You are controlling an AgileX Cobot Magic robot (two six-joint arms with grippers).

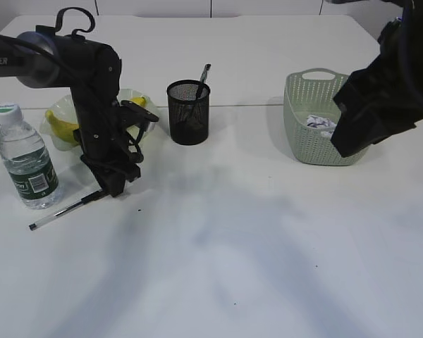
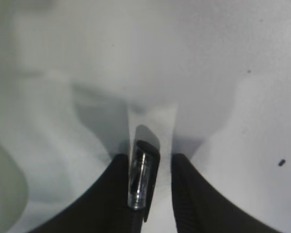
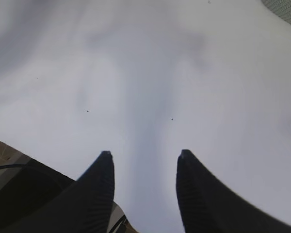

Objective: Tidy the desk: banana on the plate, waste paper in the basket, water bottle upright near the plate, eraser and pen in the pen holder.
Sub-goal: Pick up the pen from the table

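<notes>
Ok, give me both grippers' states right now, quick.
Left gripper: jaws around the pen on the desk, gap remaining, grip uncertain.
Right gripper: open, empty.

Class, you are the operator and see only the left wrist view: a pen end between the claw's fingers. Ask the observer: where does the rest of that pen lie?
Observer: The pen lies flat on the desk, from the left claw to just in front of the bottle.
Operator: Where is the holder?
Observer: The holder stands right of that claw, with another pen in it.
Operator: And the right claw?
Observer: The right claw is open over bare desk.
</notes>
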